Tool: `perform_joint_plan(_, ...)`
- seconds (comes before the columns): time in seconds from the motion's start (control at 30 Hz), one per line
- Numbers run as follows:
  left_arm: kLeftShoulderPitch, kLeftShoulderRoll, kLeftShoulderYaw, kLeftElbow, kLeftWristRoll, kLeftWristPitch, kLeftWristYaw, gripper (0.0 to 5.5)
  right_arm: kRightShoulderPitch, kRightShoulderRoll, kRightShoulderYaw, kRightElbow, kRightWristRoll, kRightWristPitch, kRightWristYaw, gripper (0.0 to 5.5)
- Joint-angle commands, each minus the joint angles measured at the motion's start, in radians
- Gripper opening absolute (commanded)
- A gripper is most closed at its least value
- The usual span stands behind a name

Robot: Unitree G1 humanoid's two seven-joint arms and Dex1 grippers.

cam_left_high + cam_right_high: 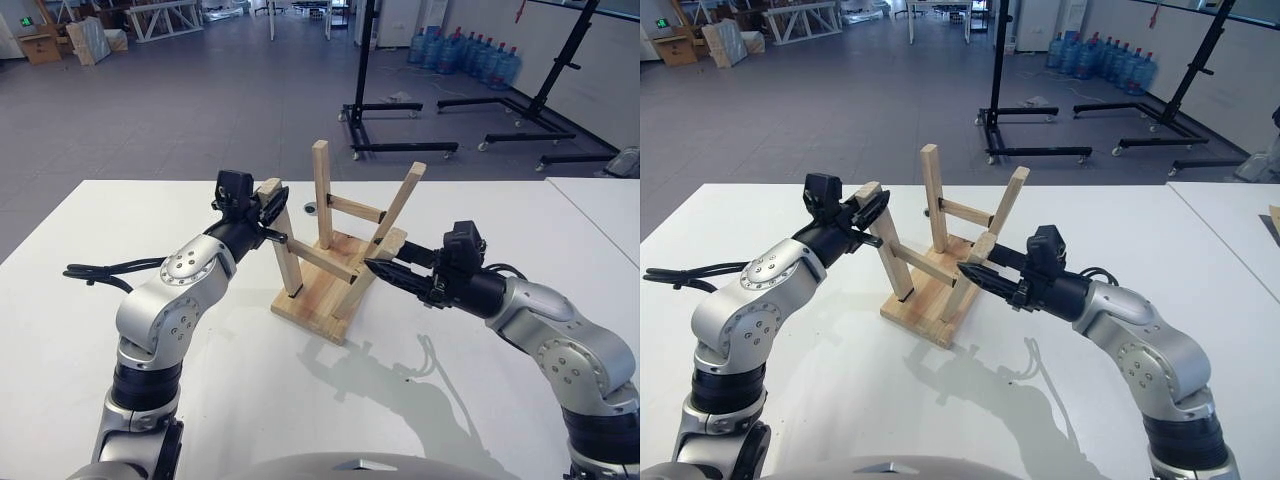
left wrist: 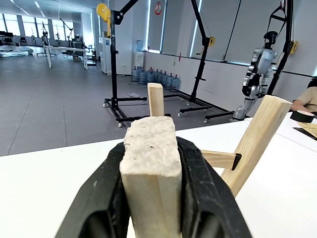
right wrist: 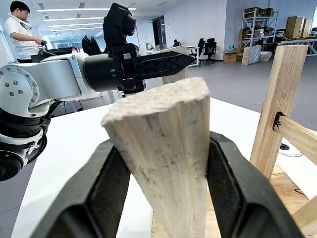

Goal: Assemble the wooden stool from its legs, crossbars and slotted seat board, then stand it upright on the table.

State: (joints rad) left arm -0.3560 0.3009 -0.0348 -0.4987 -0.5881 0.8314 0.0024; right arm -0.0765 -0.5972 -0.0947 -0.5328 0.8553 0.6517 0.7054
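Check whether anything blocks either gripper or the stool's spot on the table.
Nothing visible does. The left gripper and right gripper are each shut on a leg of the stool, which sits seat-down, legs up; nothing else stands on the table near it.

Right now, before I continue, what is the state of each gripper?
Left gripper: jaws shut on the upper end of the near left leg.
Right gripper: jaws shut on the upper end of the near right leg.

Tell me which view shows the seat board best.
Left eye view: most of the seat board shows, legs up. Right eye view matches; right wrist view catches a corner; left wrist view faces leg tops.
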Motion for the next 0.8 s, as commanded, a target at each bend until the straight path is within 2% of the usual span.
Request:
perform_joint_plan(0.03, 0.088, 0.047, -0.114, 0.006, 0.022, 0.089, -0.081, 0.98, 0.017, -0.023, 0.095, -0.028, -0.005, 0.087, 0.002, 2.12)
perform_joint_plan(0.2, 0.081, 0.005, -0.053, 0.015, 0.045, 0.022, -0.043, 0.98, 0.002, -0.060, 0.088, -0.017, 0.018, 0.133, -0.017, 2.10)
perform_joint_plan(0.3, 0.077, -0.016, -0.014, 0.021, 0.057, -0.019, -0.029, 0.98, -0.026, -0.026, 0.027, -0.021, 0.100, 0.132, -0.059, 2.10)
perform_joint_plan(0.37, 0.071, 0.010, -0.026, 0.033, 0.114, -0.038, -0.020, 0.98, -0.052, 0.004, -0.037, -0.018, 0.217, 0.141, -0.103, 2.10)
perform_joint_plan(0.47, 0.067, 0.038, -0.050, 0.046, 0.173, -0.061, -0.027, 0.98, -0.112, 0.030, -0.138, -0.012, 0.511, 0.152, -0.215, 2.10)
perform_joint_plan(0.6, 0.088, 0.053, -0.073, 0.050, 0.179, -0.086, -0.039, 0.98, -0.174, -0.010, -0.165, -0.026, 0.763, 0.135, -0.302, 2.10)
perform_joint_plan(0.7, 0.097, 0.050, -0.085, 0.048, 0.175, -0.100, -0.037, 0.98, -0.132, -0.044, -0.122, -0.072, 0.639, 0.166, -0.255, 2.10)
perform_joint_plan(0.8, 0.110, 0.049, -0.102, 0.044, 0.190, -0.118, -0.038, 0.98, -0.063, -0.117, -0.003, -0.108, 0.312, 0.148, -0.178, 2.80)
